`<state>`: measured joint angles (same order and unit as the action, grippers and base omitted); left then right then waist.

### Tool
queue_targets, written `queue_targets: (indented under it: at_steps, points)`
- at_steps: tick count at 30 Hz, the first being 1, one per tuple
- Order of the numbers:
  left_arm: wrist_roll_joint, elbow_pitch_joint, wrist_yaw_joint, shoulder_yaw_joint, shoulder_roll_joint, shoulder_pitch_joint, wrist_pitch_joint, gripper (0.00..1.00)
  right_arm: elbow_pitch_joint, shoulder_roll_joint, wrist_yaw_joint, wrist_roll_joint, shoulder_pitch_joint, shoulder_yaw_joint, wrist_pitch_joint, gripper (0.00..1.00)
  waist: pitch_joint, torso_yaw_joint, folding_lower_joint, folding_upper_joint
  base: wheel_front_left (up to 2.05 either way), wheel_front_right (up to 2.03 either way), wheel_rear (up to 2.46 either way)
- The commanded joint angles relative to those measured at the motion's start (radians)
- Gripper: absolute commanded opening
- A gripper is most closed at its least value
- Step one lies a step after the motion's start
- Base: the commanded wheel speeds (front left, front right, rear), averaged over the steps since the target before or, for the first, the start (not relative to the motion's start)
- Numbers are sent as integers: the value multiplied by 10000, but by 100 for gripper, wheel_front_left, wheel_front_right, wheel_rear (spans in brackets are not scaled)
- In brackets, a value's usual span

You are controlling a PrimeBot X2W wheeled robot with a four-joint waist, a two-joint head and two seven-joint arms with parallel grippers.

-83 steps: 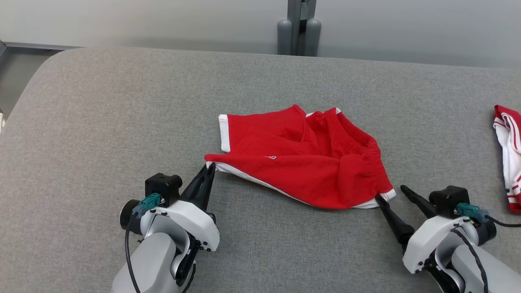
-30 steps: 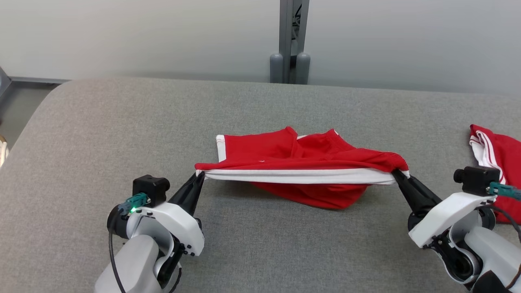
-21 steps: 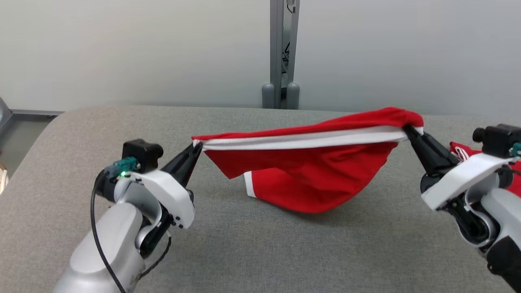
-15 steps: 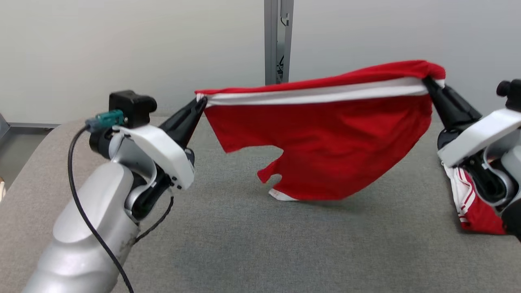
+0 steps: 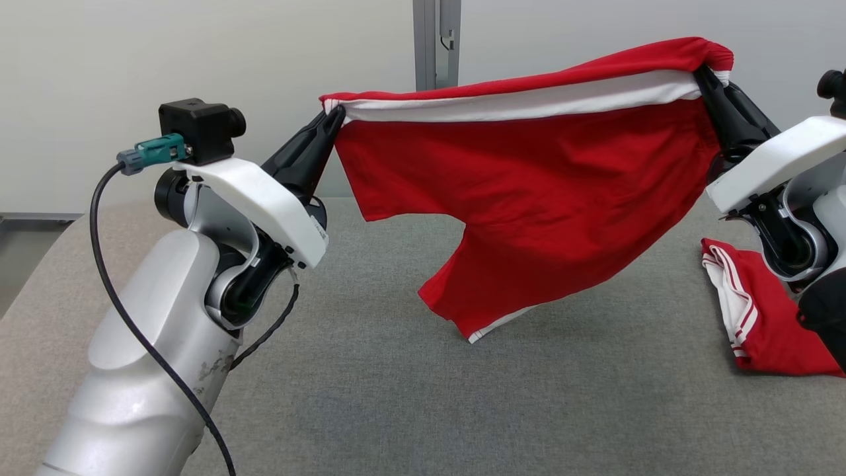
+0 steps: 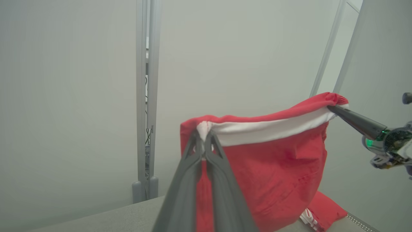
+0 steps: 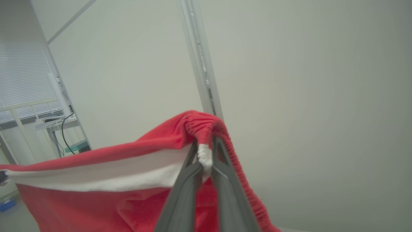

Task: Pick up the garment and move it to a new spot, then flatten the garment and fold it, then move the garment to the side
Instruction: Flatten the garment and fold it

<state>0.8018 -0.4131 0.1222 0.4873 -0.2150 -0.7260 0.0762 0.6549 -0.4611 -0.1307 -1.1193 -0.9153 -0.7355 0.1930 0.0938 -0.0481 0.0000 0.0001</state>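
The red garment [image 5: 529,198] hangs in the air above the grey counter [image 5: 396,410], stretched between the two arms. It looks like a pair of shorts with a white band along the top edge, and that band runs taut from one grip to the other, higher on the right than on the left.

The left arm [image 5: 165,317] reaches up from the near left. Its jaws are closed tight on the white-edged corner at the garment's left end; the left wrist view shows the two dark fingers [image 6: 206,180] pressed together with the cloth [image 6: 273,167] pinched at their tips.

The right arm [image 5: 773,158] comes in from the right edge. Its jaws are nearly closed too, clamped on the gathered elastic corner, where a bit of white cloth sits between the fingers [image 7: 193,180] and the red fabric [image 7: 96,206] falls away to the left.

Below the band the cloth drops in loose folds to a white-trimmed tip that seems to hang clear of the counter near its middle.

A second red and white garment [image 5: 767,324] lies bunched on the counter at the right, below the right arm. A grey upright post [image 5: 436,39] stands against the far wall.
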Motion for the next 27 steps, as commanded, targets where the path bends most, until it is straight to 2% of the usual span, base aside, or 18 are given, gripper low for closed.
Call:
queue_targets:
  at_steps: [1,7,9,12,17,19,22,24,27]
  points:
    - [48,-56,-26,-41,-97,119,39,0,-11,2,-3,-107,120,20,-93,0,-56,16,0,-1,0,0,0]
    - [722,-271,-125,-398,5,15,427,0,242,69,-3,-443,40,202,-553,0,-539,62,0,-1,0,0,0]
    - [1350,-477,-151,-600,256,-122,883,0,322,132,-3,-503,-242,272,-731,0,-823,70,0,-1,0,0,0]
    - [1896,-673,-326,-984,368,-892,1439,0,491,124,-3,-197,-925,198,-982,0,-1626,70,0,-1,0,0,0]
    - [1721,-1187,-610,-1078,643,-2731,1571,0,867,285,-3,119,-2773,324,-1356,0,-3455,31,0,-1,0,0,0]
    - [1557,-1621,-676,-1145,726,-3656,1384,0,1173,297,-3,578,-3702,214,-1253,0,-4102,22,0,-1,0,0,0]
    - [1375,-2469,-765,-1326,920,-4913,795,0,1681,838,-5,595,-4887,394,-845,0,-4765,91,0,-1,0,0,0]
    - [1309,-2963,-797,-1579,1081,-5801,55,0,2023,1108,-5,481,-5610,626,-402,0,-5140,102,0,-1,0,0,0]
    - [1362,-3550,-581,-1888,1343,-6703,-1293,0,2410,1508,-3,347,-6203,768,218,0,-5473,103,0,-1,0,0,0]
